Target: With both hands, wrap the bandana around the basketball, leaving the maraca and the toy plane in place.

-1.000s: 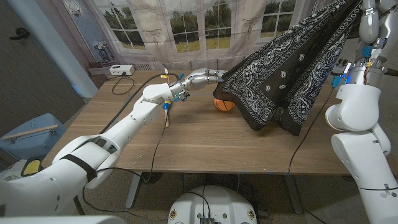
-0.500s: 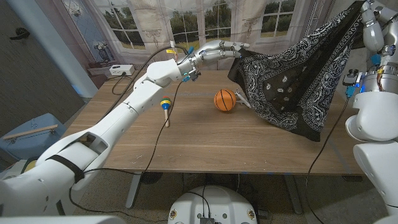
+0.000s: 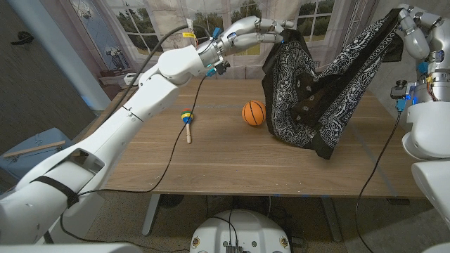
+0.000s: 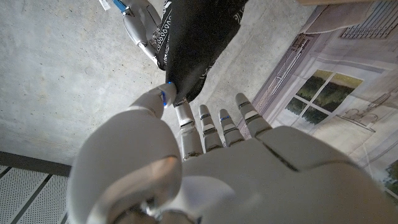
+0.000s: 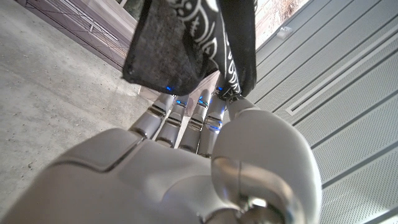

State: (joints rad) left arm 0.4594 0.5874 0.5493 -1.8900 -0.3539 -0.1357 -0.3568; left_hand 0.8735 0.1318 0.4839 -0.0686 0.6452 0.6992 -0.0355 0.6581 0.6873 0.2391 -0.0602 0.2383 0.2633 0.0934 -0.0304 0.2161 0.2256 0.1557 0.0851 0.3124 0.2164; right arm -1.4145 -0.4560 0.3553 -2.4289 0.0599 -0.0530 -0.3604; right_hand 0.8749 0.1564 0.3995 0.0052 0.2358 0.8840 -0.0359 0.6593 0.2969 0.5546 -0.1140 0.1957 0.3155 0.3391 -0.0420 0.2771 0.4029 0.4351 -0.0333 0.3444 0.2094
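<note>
Both hands are raised above the wooden table. The left hand pinches one corner of the black paisley bandana, the right hand another. The cloth hangs just beside the basketball. The maraca lies nearby.

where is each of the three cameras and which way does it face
Head view: from the robot's head, down over the table, basketball and maraca; both arms show.
Left wrist view: along the left hand, toward ceiling and backdrop.
Right wrist view: along the right hand, facing upward.
Shared: the bandana, pinched by both hands.
</note>
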